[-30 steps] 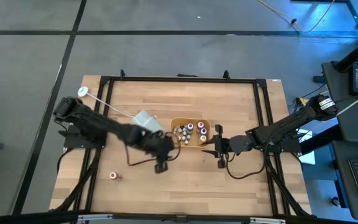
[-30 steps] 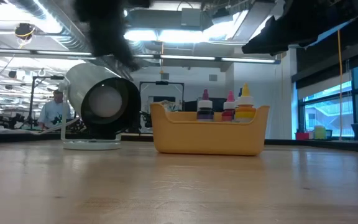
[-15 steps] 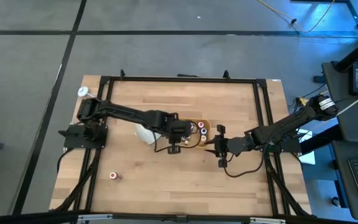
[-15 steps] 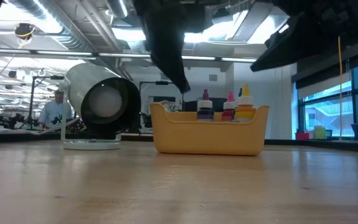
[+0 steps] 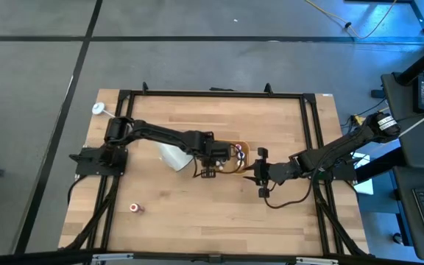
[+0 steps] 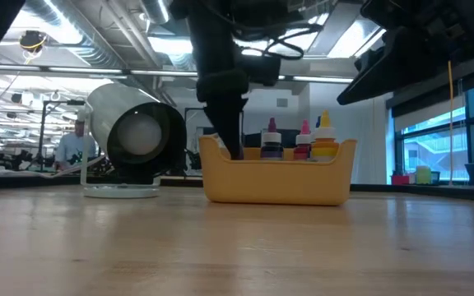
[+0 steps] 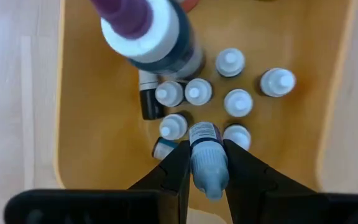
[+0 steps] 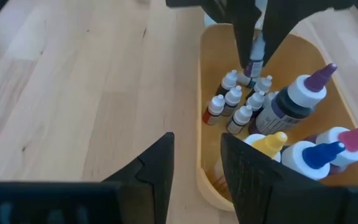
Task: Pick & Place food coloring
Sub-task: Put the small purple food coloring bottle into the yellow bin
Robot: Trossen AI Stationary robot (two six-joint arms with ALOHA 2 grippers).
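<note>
Lowered since a moment ago, the left tool [image 7: 207, 167] grips a food coloring bottle [image 7: 207, 157] over the tray [image 7: 82, 124]; releasing crookedly could topple neighbours. Right tool [image 8: 194, 163] waits, parted.

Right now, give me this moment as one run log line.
left gripper: shut on small bottle, inside orange tray | right gripper: open, beside tray | one bottle on table

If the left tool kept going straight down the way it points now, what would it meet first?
The left tool, shut on a small bottle, points down into the orange tray. That bottle would probably land first on the cluster of small white-capped bottles, though depth is unclear.
</note>
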